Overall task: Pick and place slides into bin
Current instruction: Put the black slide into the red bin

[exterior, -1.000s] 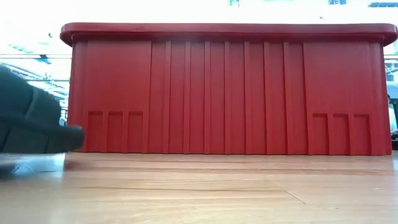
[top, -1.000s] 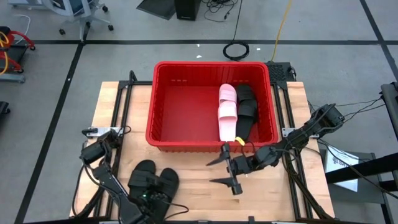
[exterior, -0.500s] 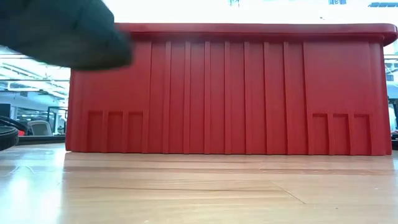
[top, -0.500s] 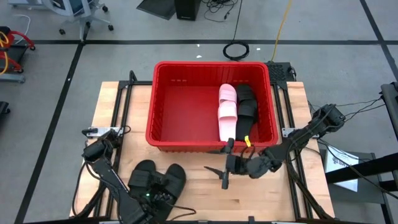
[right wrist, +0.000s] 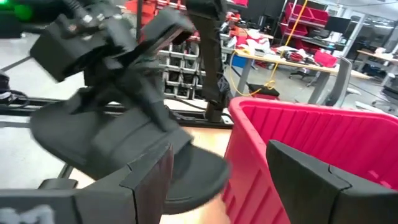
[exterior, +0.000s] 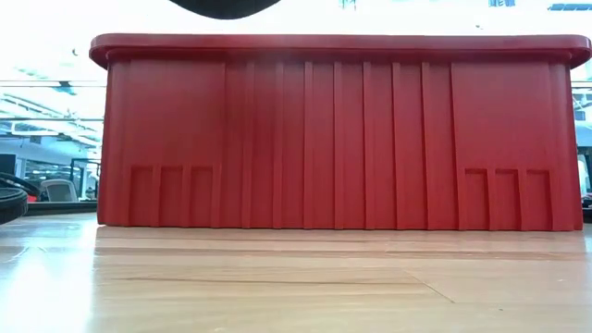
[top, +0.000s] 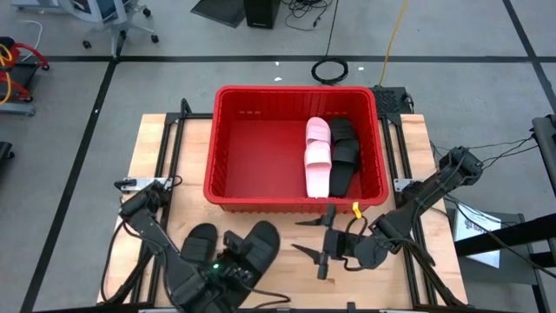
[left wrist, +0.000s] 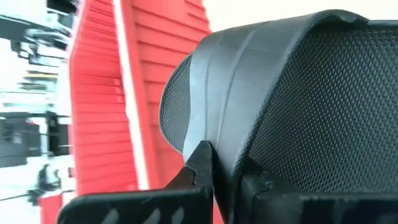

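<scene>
A large rectangular red plastic bin with ribbed sides and a thick rim sat at the far middle of a light wooden table. Inside it, along its right side, lay a light pink slip-on slide, and just beside it, nearer the right wall, one matte black slide.

On the near left part of the table, in front of the bin, the left gripper was clamped on a matte black wide-strap slide, which was raised off the wood and tilted toward the bin. In the left wrist view the textured black strap filled most of the picture, pinched against a dark finger, with the bin's red ribbed wall behind. Another matte black slide lay on the table just to the left of the held one.

The right gripper hovered over the near middle of the table, close to the bin's front wall, its two fingers spread wide apart and holding nothing. Its wrist view looked past those fingers at the left arm's held slide and the bin's rim.

From table height, the bin's front wall spanned nearly the whole picture, with a dark shape at the top edge.
</scene>
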Motion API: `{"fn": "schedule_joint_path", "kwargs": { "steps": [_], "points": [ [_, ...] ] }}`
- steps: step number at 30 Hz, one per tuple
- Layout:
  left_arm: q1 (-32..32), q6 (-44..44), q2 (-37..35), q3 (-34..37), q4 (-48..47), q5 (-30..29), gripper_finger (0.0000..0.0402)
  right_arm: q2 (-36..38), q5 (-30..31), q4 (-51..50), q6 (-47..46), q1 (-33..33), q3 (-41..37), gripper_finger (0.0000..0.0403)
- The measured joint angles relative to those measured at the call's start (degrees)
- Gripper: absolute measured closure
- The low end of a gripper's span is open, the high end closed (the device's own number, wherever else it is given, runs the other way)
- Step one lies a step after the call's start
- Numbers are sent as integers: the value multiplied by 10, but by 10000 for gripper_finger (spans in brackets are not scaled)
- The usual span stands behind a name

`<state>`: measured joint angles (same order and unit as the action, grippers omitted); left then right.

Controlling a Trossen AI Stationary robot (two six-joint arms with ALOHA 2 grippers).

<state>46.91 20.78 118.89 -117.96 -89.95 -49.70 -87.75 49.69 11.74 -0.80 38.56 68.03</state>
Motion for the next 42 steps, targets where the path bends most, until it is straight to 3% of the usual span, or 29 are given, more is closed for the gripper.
{"fn": "schedule_joint_path", "kwargs": {
  "steps": [9, 15, 25, 31, 42],
  "points": [
    [-86, -113, 0, -8, 1, -43, 398, 0, -2, -5, 7, 0, 0, 156],
    [-140, -175, 1, -21, -4, -95, 381, 0, 3, -14, 15, -2, 0, 156],
    [-171, -228, 0, -143, 28, -97, 398, 0, 101, -17, 50, -2, 0, 156],
    [-174, -304, 0, -156, 90, -100, 383, 0, 156, 13, 64, 2, 0, 156],
    [-217, -342, 0, -155, 141, -91, 394, -2, 257, 15, 108, 32, 18, 156]
  ]
}}
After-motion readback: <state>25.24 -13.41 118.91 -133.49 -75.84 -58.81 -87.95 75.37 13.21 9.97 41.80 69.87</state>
